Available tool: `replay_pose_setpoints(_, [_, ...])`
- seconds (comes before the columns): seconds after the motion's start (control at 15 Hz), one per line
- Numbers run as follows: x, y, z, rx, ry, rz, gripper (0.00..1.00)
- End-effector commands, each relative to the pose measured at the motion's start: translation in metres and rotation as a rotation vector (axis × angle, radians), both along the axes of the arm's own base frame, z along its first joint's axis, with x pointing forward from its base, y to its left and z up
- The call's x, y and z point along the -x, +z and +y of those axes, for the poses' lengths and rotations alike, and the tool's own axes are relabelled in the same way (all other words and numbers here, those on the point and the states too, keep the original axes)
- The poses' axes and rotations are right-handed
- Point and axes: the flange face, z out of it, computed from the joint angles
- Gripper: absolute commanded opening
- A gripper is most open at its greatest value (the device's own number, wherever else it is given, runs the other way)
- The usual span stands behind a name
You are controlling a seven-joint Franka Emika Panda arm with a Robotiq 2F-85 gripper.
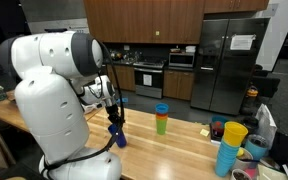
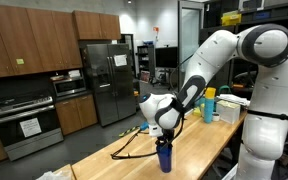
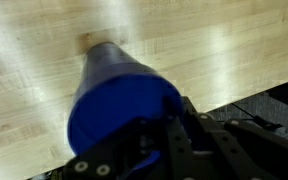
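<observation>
The gripper [image 3: 156,138] clasps a blurred blue cup [image 3: 114,90] — fingertips hidden.

A light butcher-block table [image 1: 174,145] spans the near scene. On the far wall, dark wood cabinets [image 1: 144,20] hang above a stainless oven [image 1: 149,78], with a steel refrigerator [image 1: 229,65] to their right. The floor [image 2: 54,160] is dark grey, and bright patches of light lie on the wood

Glossy white rounded arm [image 2: 234,50], dark grey joint rings — black gripper [image 2: 164,133], thin black cable [image 2: 129,146]
</observation>
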Motion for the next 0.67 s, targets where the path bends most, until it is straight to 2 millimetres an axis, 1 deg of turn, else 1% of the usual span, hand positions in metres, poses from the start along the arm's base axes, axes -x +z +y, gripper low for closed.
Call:
replay_pose_setpoints(0.0, [-0.010,0.019,0.001,-0.030,-0.012,-0.030,0.02])
replay_pose_setpoints(0.07, [-0.014,0.027,0.003,-0.039,-0.016,-0.038,0.01])
replay_pose_setpoints(0.2, [-0.022,0.043,0.006,-0.060,-0.025,-0.059,0.00])
replay_pose_setpoints(0.4, [-0.036,0.075,0.012,-0.112,-0.050,-0.094,0.01])
replay_pose_setpoints(0.6, [-0.053,0.117,0.013,-0.171,-0.078,-0.136,0.01])
